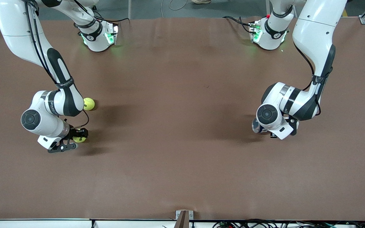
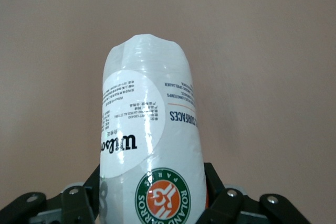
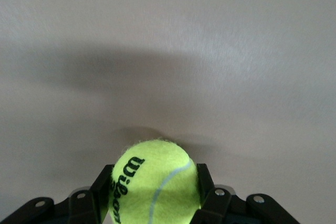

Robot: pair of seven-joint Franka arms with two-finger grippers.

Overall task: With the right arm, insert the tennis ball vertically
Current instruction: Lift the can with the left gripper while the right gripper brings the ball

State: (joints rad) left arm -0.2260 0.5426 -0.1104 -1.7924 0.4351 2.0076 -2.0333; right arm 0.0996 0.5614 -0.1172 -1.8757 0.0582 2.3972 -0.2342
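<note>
At the right arm's end of the brown table (image 1: 182,142), the right gripper (image 1: 78,138) is low over the surface with its black fingers (image 3: 206,195) clamped on either side of a fuzzy yellow-green tennis ball (image 3: 155,184) printed with a black logo. A second yellow-green tennis ball (image 1: 88,103) lies loose on the table, farther from the front camera, just beside that arm's forearm. Toward the left arm's end, the left gripper (image 2: 152,203) is closed around a clear plastic ball can with a white label and an orange-and-green roundel (image 2: 151,145); the front view shows only a sliver of this can (image 1: 256,125) under the wrist, so I cannot tell which way its mouth faces.

The step in hand looks like lifting with both grasps closed. To do it well, the ball should probably sit centred between the pads so it cannot roll out during the lift. The can would need to be turned mouth-up and held steady by the left arm. The right arm should then carry the ball over the opening and lower it straight down, since the ball likely fits the tube closely and an off-axis approach could catch the rim.
</note>
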